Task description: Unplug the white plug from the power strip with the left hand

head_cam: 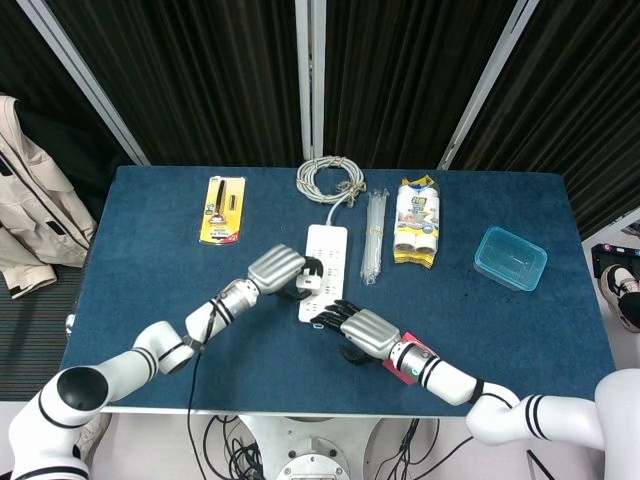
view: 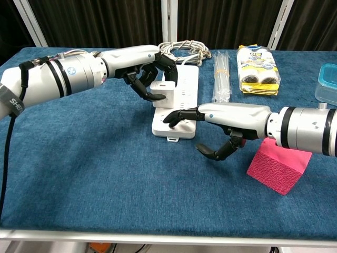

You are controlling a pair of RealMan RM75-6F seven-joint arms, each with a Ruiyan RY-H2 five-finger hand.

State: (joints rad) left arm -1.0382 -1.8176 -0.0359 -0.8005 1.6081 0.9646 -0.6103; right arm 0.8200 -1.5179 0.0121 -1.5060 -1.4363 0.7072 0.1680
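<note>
Left hand (view: 145,66) grips white plug (view: 163,90) above power strip (view: 181,113); right hand (view: 224,124) presses strip, fingers spread.

white plug (view: 163,90): prongs hidden by left hand (view: 150,74) | blue container (view: 326,84): cropped at chest-view edge

- Lab/test cell indicated: blue-carpeted table (head_cam: 150,230) backed by black curtains (head_cam: 200,70) on metal poles (head_cam: 310,70).
- Staged props laid out on it: coiled cable (head_cam: 330,180), plastic container (head_cam: 510,258), pink block (view: 278,163).
- Loose wiring (head_cam: 230,450) seen under the table edge.
</note>
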